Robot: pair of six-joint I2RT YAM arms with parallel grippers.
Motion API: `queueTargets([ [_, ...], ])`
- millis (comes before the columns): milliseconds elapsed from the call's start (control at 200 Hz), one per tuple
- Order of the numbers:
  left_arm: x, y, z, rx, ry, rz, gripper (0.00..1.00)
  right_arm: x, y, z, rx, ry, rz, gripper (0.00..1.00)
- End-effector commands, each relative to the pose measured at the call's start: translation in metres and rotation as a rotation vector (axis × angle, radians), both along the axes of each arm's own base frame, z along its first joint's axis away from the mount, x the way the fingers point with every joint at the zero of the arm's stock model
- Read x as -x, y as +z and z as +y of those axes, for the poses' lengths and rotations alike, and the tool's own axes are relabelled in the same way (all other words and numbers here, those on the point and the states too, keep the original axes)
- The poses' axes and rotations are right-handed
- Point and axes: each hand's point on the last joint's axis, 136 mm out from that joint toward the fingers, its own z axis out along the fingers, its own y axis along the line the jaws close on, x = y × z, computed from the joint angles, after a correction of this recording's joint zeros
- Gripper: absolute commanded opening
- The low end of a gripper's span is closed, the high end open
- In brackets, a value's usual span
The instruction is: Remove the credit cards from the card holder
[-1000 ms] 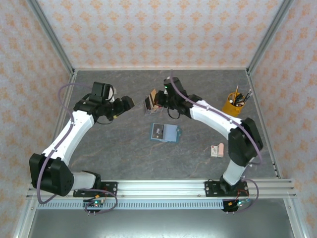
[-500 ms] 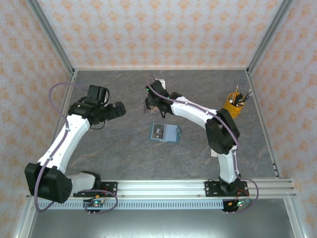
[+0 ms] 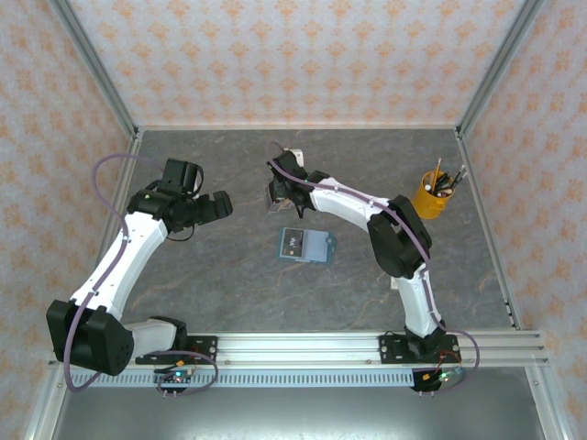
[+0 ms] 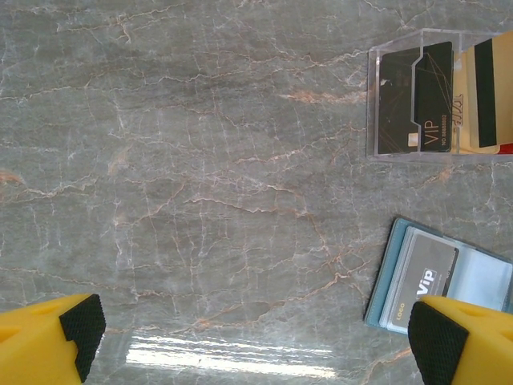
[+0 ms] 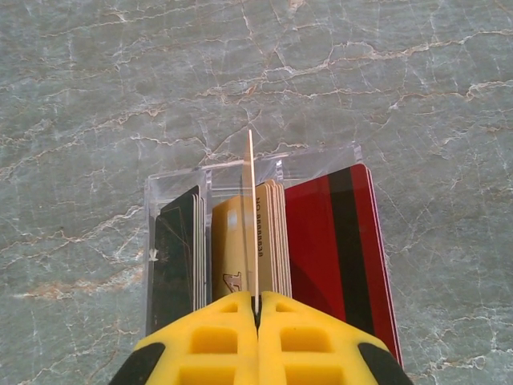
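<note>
Tan credit card (image 5: 252,216), pinched edge-on by the right gripper (image 5: 256,303) over the middle slot of the clear tray (image 5: 172,180): best lowered upright among matching cards (image 5: 275,233) before release; left gripper (image 4: 255,325) spread wide near the blue card holder (image 4: 386,281).

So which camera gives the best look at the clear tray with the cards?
Right wrist: the clear tray sits directly below, black, tan and red cards all plain. Left wrist cuts it off at the frame edge; the top view shows it small, by the right arm.
</note>
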Motion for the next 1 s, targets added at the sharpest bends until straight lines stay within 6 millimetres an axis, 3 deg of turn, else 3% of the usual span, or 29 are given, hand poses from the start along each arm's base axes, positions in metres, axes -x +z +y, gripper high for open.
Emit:
queueTargets([
  [0,0.006,-0.011,0.004,-0.022,-0.004,0.042,1.0,-0.006,0.001,-0.004,0.015,-0.015,-0.007,0.06],
  [130,0.005,-0.013,0.004,-0.022,-0.004,0.049,1.0,-0.005,0.005,-0.005,-0.004,-0.01,0.003,0.17],
  [335,0.004,-0.013,0.001,-0.004,-0.009,0.053,1.0,0.005,0.04,-0.016,-0.076,-0.021,-0.014,0.27],
  [480,0.003,-0.015,-0.005,0.023,-0.021,0.059,1.0,0.029,0.059,-0.028,-0.143,-0.034,0.002,0.35],
  [601,0.002,-0.017,-0.012,0.056,-0.042,0.063,1.0,0.057,0.063,-0.041,-0.218,-0.062,0.055,0.4],
  [701,0.002,-0.019,-0.016,0.072,-0.062,0.067,1.0,0.087,0.052,-0.044,-0.29,-0.047,0.152,0.44],
  [841,0.001,-0.02,-0.023,0.111,-0.076,0.061,1.0,0.125,0.022,-0.05,-0.316,-0.073,0.293,0.46],
  [996,-0.002,-0.021,-0.034,0.172,-0.091,0.059,1.0,0.152,-0.014,-0.041,-0.349,-0.068,0.41,0.44],
])
